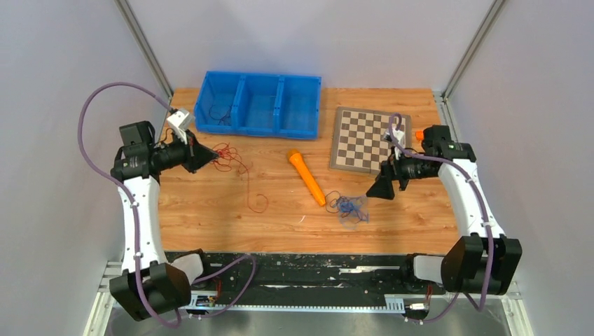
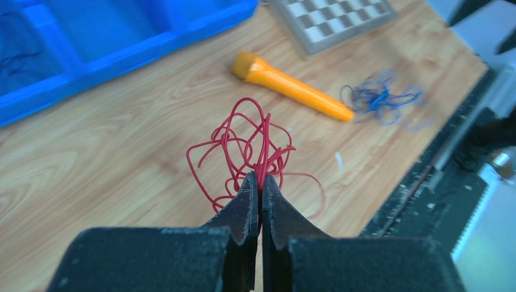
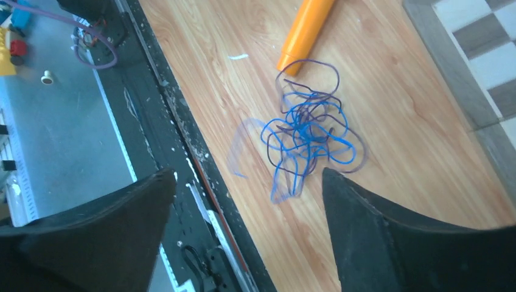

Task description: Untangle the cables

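**A:** Start at the near edge. What is there?

**B:** A blue and dark purple bunch (image 3: 307,134) of the cables lies on the wooden table (image 1: 210,224), close to its near edge. The strands are looped through one another.

**A:** And the right gripper (image 3: 246,176)?

**B:** Its fingers are spread wide. In its wrist view the bunch shows between and just beyond the two tips, touching neither. From above, the gripper sits just to the right of the bunch.

**A:** What is next to that bunch?

**B:** An orange toy microphone (image 1: 307,176) lies on its side, with its thin end just beside the loops.

**A:** And on the left?

**B:** The left gripper (image 2: 260,179) is pressed together on strands of the red cable (image 2: 243,140). The red loops fan out just past its tips. From above, one red tail runs over the table toward the near edge.

**A:** Is the red cable touching the blue bunch?

**B:** No, they are well apart, with the microphone between them.

**A:** And farther back?

**B:** A chessboard (image 1: 361,138) lies flat at the right. At the far edge stands a blue bin (image 1: 259,75) with three compartments, and a thin dark wire (image 1: 220,112) lies in the left one.
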Controlling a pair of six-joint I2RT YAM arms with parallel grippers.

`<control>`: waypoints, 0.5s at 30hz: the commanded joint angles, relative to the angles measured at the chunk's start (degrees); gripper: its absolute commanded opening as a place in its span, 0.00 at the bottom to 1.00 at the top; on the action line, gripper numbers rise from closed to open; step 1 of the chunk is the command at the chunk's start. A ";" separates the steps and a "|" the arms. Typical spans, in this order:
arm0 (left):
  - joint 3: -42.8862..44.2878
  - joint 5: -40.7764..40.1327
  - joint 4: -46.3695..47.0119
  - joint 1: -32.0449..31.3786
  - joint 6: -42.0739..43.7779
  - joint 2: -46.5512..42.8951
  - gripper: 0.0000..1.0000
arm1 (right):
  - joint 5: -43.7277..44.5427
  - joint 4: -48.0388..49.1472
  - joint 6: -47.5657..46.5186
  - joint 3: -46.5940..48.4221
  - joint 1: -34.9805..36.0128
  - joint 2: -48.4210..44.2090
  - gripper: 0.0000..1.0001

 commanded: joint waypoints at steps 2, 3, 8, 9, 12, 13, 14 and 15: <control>1.62 6.37 2.41 -7.15 -8.29 -4.28 0.00 | -0.99 15.46 13.22 1.75 9.48 -1.16 1.00; 1.29 6.83 3.64 -9.21 -11.78 -4.81 0.00 | -0.98 19.02 16.26 2.53 12.26 -0.91 1.00; -2.38 6.89 16.07 -16.88 -25.22 -6.36 0.00 | 1.31 36.50 29.58 7.72 27.67 4.57 1.00; -3.00 6.34 18.15 -17.88 -27.90 -6.42 0.00 | 2.47 37.91 31.19 9.34 30.71 6.13 0.98; -4.27 5.38 21.58 -22.11 -32.13 -6.45 0.00 | 5.18 43.01 33.76 14.56 39.47 11.56 0.93; -4.99 4.98 23.18 -22.70 -33.96 -6.38 0.00 | 6.02 44.22 34.50 16.14 41.42 13.12 0.91; -5.31 4.84 23.91 -23.82 -34.75 -6.32 0.01 | 6.63 45.09 35.31 17.88 43.33 14.57 0.90; -5.78 4.58 24.77 -24.25 -35.93 -6.15 0.01 | 7.41 45.81 35.95 19.34 44.91 16.09 0.89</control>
